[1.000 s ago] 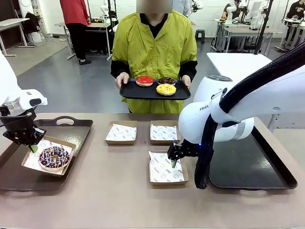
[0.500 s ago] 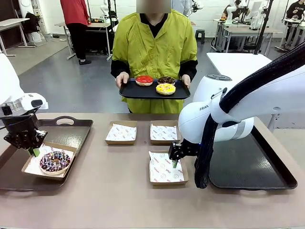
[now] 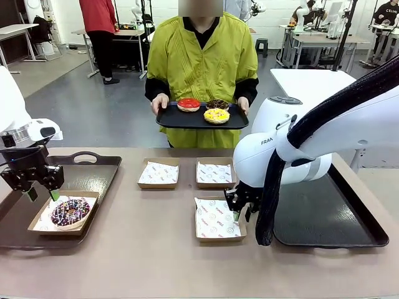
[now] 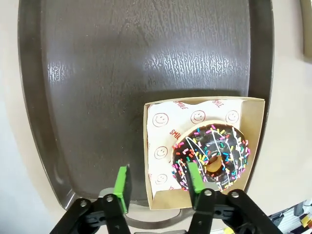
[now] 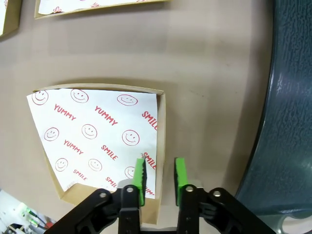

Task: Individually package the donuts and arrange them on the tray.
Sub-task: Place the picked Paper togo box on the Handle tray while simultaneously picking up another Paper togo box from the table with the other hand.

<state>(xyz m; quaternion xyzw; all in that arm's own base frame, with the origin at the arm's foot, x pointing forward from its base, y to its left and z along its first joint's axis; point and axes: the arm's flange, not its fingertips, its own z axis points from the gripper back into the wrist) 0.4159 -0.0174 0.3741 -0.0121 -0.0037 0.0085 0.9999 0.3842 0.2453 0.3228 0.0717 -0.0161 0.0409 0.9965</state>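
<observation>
The right gripper [image 5: 160, 181] hangs low over the near empty brown cardboard box [image 5: 161, 122], which is lined with smiley-printed paper. Its green fingers stand a little apart, straddling that box's right-hand wall without pinching it. The long wall runs straight away from the fingers. The dark right-hand tray [image 5: 287, 122] lies just beside the box, so this arm looks the nearer one for shifting it there once it is filled.

Over on the other side, the left gripper [image 4: 158, 181] hovers with its fingers spread wide and holding nothing. One finger is over the dark left tray [image 4: 122, 73], the other over the dark purple ring donut with multicolour sprinkles [image 4: 212, 156]. That donut sits flat in its own paper-lined cardboard box [image 4: 257, 126], which rests on the left tray.

Two more lined boxes [image 3: 158, 185] [image 3: 214, 185] wait empty, side by side farther across the beige table [image 3: 156, 249].

Beyond them a person holds a black serving tray [image 3: 171, 121] carrying the glossy red donut [image 3: 189, 105], the dark chocolate one [image 3: 217, 104] and the yellow sprinkled one [image 3: 217, 116], well apart from both grippers
</observation>
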